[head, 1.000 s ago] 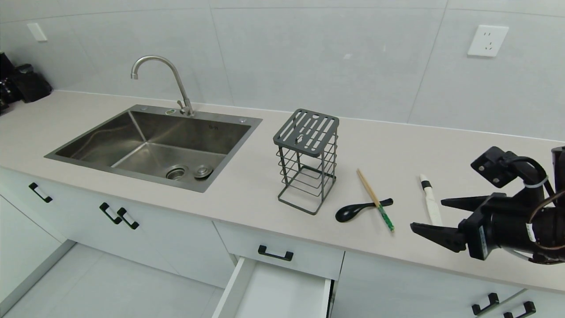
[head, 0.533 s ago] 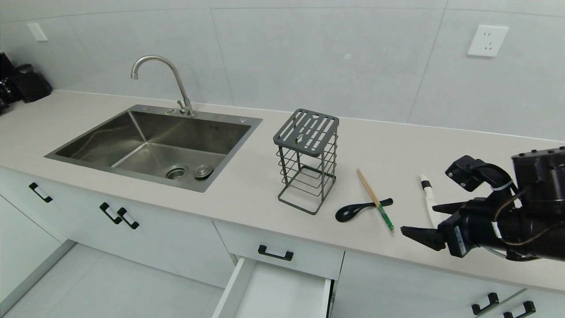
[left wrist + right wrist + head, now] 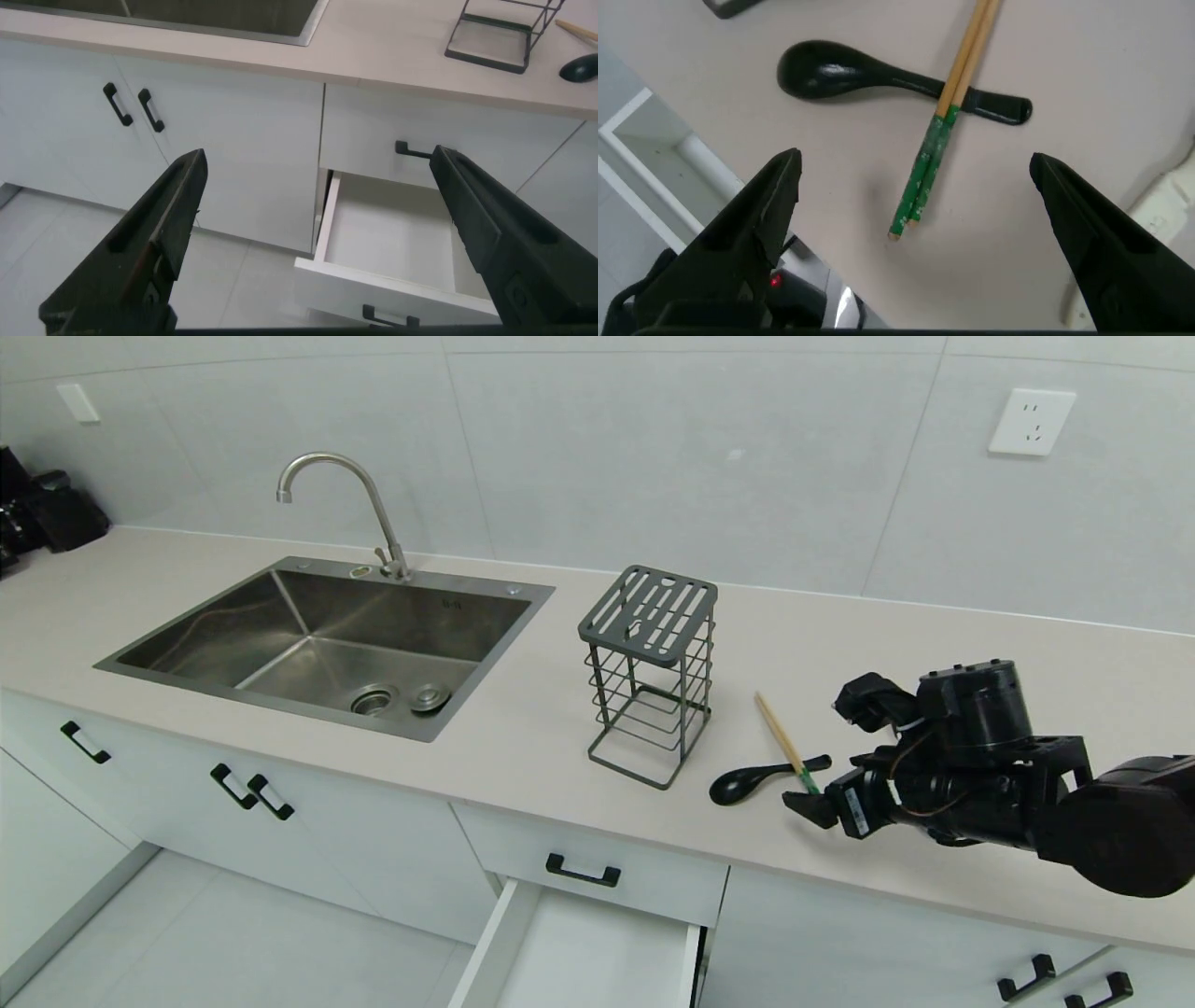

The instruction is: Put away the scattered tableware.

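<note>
Jaws of right gripper spread wide, holding nothing. Chopsticks lie on countertop between them, green ends nearest, crossing black spoon handle just beyond. White utensil just outside one jaw. Left gripper jaws likewise wide, empty; open drawer below, between them.

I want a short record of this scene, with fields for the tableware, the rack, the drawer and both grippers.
Chopsticks: across the handle of the black spoon, on the counter
Wire rack: upright, between sink and spoon
Drawer: open, under the counter
Right gripper: open, over the chopsticks' green ends
Left gripper: open, facing the drawer
</note>
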Robot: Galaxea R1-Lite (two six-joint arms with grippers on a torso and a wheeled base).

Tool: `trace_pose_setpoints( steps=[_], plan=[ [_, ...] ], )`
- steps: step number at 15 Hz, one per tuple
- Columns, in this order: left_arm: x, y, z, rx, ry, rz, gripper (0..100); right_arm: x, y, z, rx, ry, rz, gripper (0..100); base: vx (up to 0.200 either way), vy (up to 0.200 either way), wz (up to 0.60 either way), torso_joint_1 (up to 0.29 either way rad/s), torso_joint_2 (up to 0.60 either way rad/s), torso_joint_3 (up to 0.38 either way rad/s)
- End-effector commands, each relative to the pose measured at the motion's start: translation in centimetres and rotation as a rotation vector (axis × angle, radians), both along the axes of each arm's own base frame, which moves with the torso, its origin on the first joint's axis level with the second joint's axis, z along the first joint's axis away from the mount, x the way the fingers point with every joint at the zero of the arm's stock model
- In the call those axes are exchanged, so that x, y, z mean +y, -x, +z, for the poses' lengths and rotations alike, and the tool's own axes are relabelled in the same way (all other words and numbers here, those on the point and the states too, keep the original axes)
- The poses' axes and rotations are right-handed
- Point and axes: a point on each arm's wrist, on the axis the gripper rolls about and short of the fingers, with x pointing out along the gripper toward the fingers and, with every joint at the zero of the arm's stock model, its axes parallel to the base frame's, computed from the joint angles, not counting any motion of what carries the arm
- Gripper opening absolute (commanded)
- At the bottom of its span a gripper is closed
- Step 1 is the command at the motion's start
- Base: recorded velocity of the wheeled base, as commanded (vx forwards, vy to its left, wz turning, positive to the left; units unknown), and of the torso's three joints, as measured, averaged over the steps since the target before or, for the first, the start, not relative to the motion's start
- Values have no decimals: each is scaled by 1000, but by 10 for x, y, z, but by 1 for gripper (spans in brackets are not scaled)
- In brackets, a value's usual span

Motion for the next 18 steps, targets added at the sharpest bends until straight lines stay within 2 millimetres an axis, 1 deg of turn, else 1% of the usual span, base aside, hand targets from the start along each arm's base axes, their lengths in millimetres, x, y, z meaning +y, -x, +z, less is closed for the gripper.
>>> trace_pose_setpoints(
  steps=[1, 4, 5, 8, 11, 16, 18],
  plan=[
    [0, 0, 0, 2, 1, 0, 100, 4, -7, -19, 47, 24, -3, 100, 0, 0, 0, 0, 0, 0],
    [0, 0, 0, 1, 1, 0, 100, 12, -28, -26, 30, 20, -15, 100, 0, 0, 0, 0, 0, 0],
    [0, 0, 0, 1, 1, 0, 100, 12, -32, -29, 25, 27, -38, 100, 0, 0, 0, 0, 0, 0],
    [0, 0, 0, 2, -1, 0, 100, 11, -30, -26, 12, 27, -50, 100, 0, 0, 0, 17, 1, 2],
    [0, 0, 0, 1, 1, 0, 100, 9, -26, -28, 23, 19, -59, 100, 0, 0, 0, 0, 0, 0],
    [0, 0, 0, 1, 1, 1, 100, 24, -20, -32, 41, -20, -77, 100, 0, 0, 0, 0, 0, 0],
    [0, 0, 0, 1, 1, 0, 100, 24, -18, -36, 57, -27, -126, 100, 0, 0, 0, 0, 0, 0]
  ],
)
